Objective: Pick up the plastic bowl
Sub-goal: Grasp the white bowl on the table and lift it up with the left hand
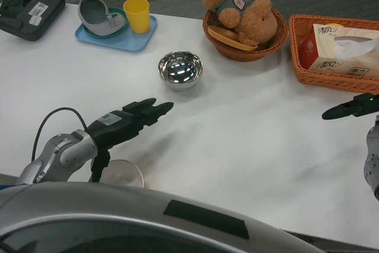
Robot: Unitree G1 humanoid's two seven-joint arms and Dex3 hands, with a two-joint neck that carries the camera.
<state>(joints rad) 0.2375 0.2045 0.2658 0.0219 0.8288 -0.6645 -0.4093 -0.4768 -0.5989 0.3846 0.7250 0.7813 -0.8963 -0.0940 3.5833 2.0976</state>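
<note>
A: Where is the bowl [180,70] being shown?

B: It is being shown upright at the centre of the counter [249,122], between the tray [116,37] and the basket [245,44].

A: How is the left hand [144,112] being held?

B: It is being held empty, fingers stretched toward the bowl, well short of it. The right hand [349,108] is being cut by the edge; its state cannot be told.

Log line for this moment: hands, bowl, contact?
left hand: open, over table, short of steel bowl | right hand: open, at right edge | grey plastic bowl: tilted on blue tray, untouched
</note>
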